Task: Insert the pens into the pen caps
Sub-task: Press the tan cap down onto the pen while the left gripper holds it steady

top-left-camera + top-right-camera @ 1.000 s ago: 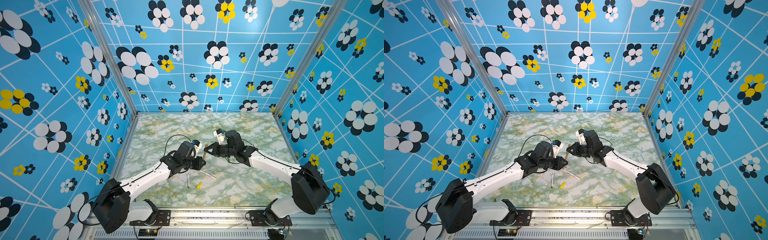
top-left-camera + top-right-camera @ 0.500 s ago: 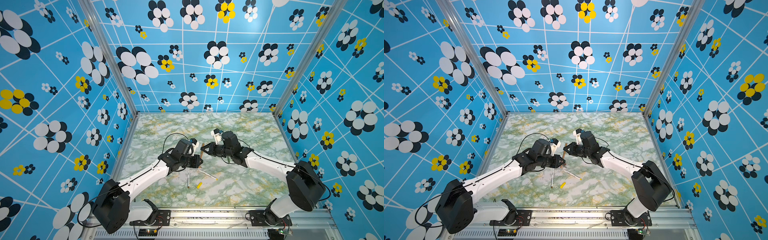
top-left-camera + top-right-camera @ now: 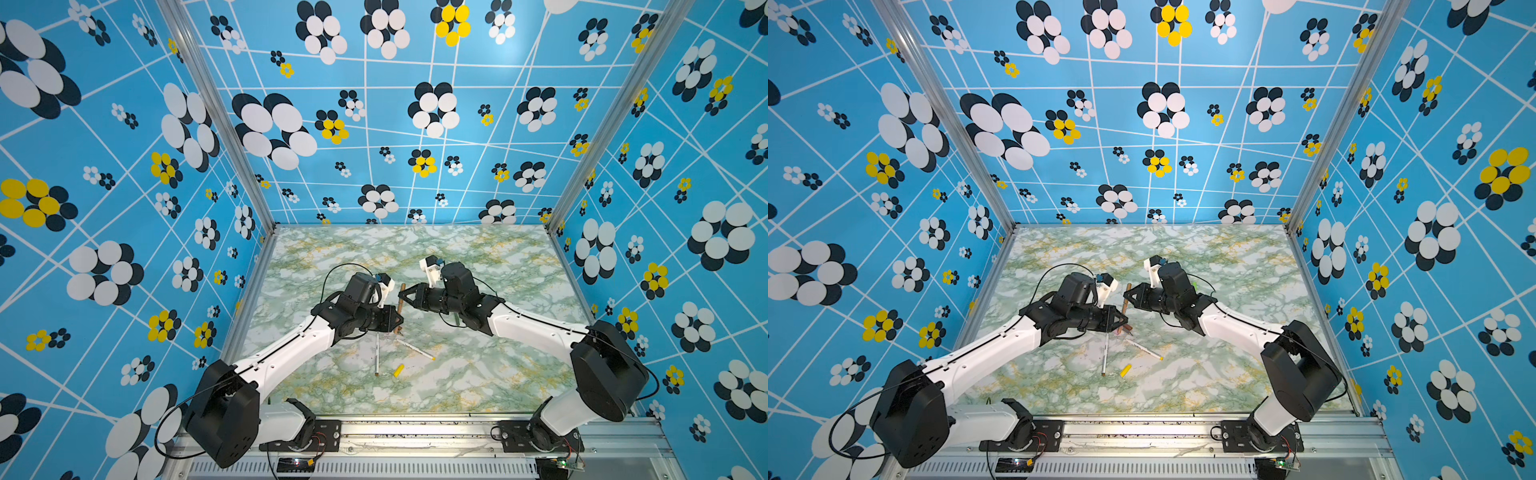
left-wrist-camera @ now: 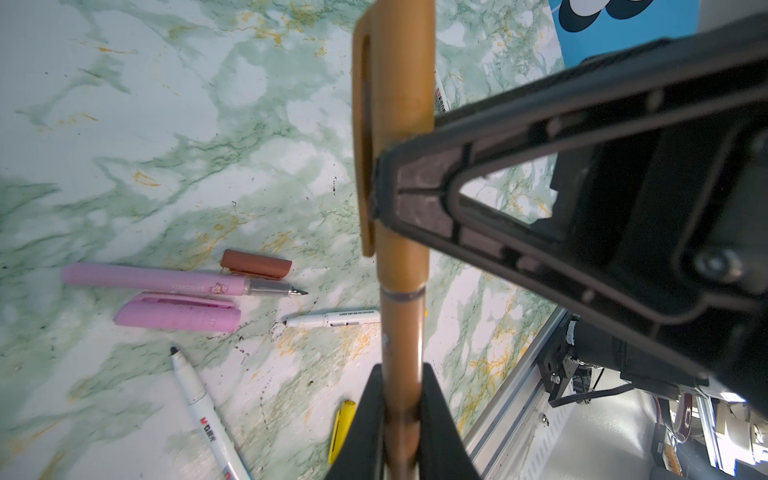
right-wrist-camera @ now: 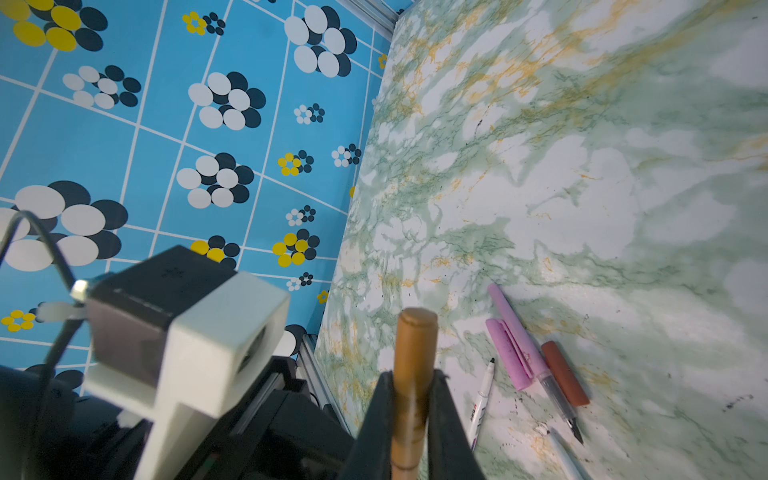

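A tan-brown pen (image 3: 401, 309) is held above the marble table (image 3: 519, 374) between both grippers. My left gripper (image 3: 398, 326) is shut on its barrel (image 4: 401, 353). My right gripper (image 3: 402, 295) is shut on the matching pen cap (image 4: 390, 104), which sits over the pen's end with a seam showing. The right wrist view shows the cap's closed end (image 5: 415, 345) rising between my shut fingers. On the table lie a pink pen (image 4: 158, 280), a pink cap (image 4: 178, 311), a red-brown cap (image 4: 255, 264), two white pens (image 3: 377, 353) (image 3: 415, 349) and a yellow cap (image 3: 399, 370).
A dark green pen (image 3: 455, 320) peeks out under the right arm. Patterned blue walls close in the table on three sides. A metal rail (image 3: 415, 419) runs along the front edge, where both arm bases stand.
My right gripper has moved slightly left with the cap. The left gripper has shifted slightly left and toward the back. Both stayed shut.
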